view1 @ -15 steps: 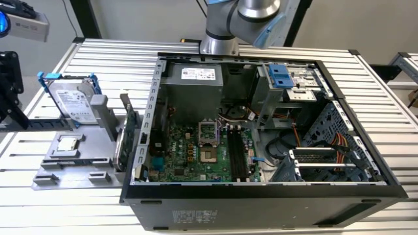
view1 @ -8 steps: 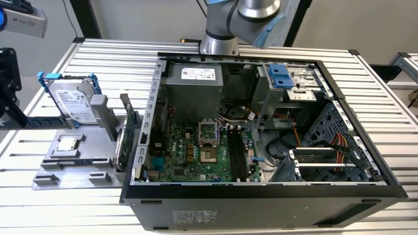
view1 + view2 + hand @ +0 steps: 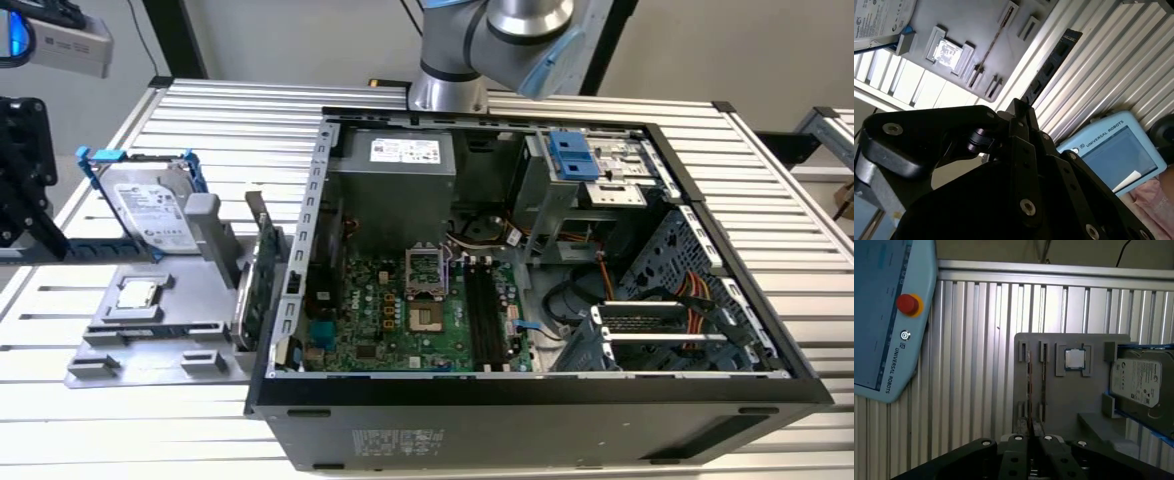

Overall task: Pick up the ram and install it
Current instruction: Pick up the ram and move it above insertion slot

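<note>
The ram point(image 3: 1054, 65) is clamped between the closed fingers of the gripper point(image 3: 1032, 439), held above the table and outside the case. It shows as a dark narrow strip in the second wrist view and as a thin edge in the first wrist view, seen against the slotted end of the grey tray point(image 3: 1069, 400). Below lies a ribbed aluminium table point(image 3: 187, 110), with a pale wall point(image 3: 721, 40) behind it and a light-blue teach pendant point(image 3: 884, 315) with a red button off to one side. The tray holds a hard drive point(image 3: 144, 212) in a blue frame, propped up on edge. A processor chip point(image 3: 139, 295) lies flat on it, and one thin board point(image 3: 1044, 385) stands edge-on in a slot. A green card point(image 3: 267, 265) stands between the tray and the open computer case point(image 3: 318, 200). Inside the case the motherboard point(image 3: 387, 320) lies flat, its black slots point(image 3: 483, 320) just beside the processor socket point(image 3: 424, 290), with the power supply point(image 3: 400, 170) behind them.
</note>
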